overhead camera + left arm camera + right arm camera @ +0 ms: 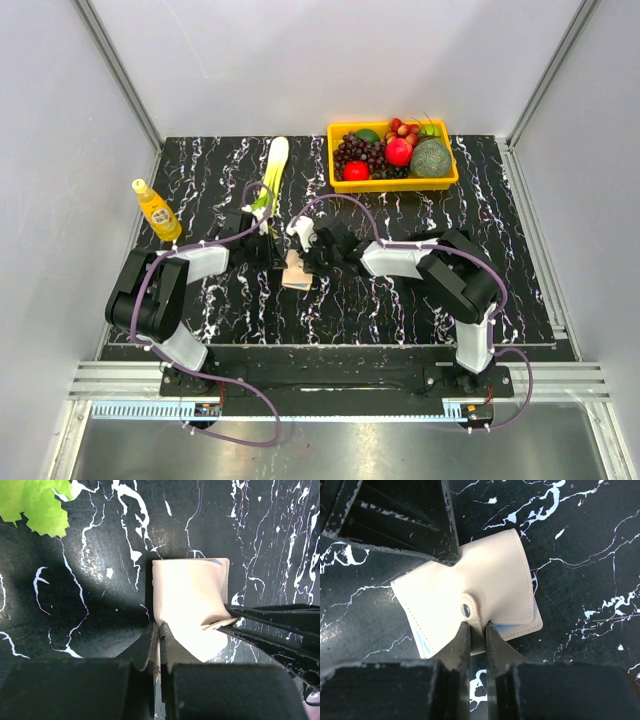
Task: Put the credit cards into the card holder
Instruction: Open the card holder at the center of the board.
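Note:
The beige card holder (296, 272) lies folded on the black marble table, between my two grippers. My left gripper (161, 630) is shut on one thin edge of the card holder (187, 595). My right gripper (476, 630) is shut on the clasp tab of the card holder (490, 580), just below the metal snap. A light blue edge (536, 616) shows between the flaps; I cannot tell whether it is a card or a panel. No loose credit card is in view. The left gripper's fingers (447, 550) touch the holder's left edge.
A yellow tray (395, 186) of fruit stands at the back right. A yellow bottle (157, 210) stands at the left. A leek (272, 170) lies at the back middle, and its green leaf (35, 502) shows in the left wrist view.

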`<move>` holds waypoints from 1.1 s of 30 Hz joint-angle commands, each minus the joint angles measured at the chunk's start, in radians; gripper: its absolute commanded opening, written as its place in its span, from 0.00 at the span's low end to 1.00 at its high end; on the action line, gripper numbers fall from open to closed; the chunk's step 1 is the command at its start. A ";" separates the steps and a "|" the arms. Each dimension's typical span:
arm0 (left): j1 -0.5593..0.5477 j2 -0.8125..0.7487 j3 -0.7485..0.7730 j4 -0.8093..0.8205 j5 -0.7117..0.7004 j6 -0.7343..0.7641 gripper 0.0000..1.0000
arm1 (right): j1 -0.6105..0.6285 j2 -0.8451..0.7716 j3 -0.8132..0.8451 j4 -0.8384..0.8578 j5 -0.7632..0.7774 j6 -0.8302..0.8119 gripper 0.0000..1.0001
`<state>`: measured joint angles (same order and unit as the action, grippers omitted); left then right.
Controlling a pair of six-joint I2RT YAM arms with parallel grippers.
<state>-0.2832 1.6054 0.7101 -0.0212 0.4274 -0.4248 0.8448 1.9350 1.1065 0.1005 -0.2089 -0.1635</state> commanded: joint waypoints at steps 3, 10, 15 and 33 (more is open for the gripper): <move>-0.014 -0.035 -0.040 0.052 -0.019 -0.022 0.00 | 0.036 0.035 -0.037 -0.053 0.066 0.099 0.01; -0.014 -0.056 -0.090 0.023 -0.163 -0.049 0.00 | 0.004 -0.165 -0.194 0.224 0.065 0.277 0.00; -0.014 -0.042 -0.074 -0.034 -0.228 -0.068 0.00 | -0.030 -0.214 -0.295 0.404 -0.014 0.410 0.00; -0.014 0.005 -0.037 -0.020 -0.237 -0.080 0.00 | -0.081 -0.214 -0.306 0.510 -0.481 0.600 0.00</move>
<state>-0.3359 1.5772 0.6556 -0.0204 0.4145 -0.5522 0.7639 1.7569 0.6731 0.7261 -0.4583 0.4435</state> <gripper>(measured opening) 0.024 0.131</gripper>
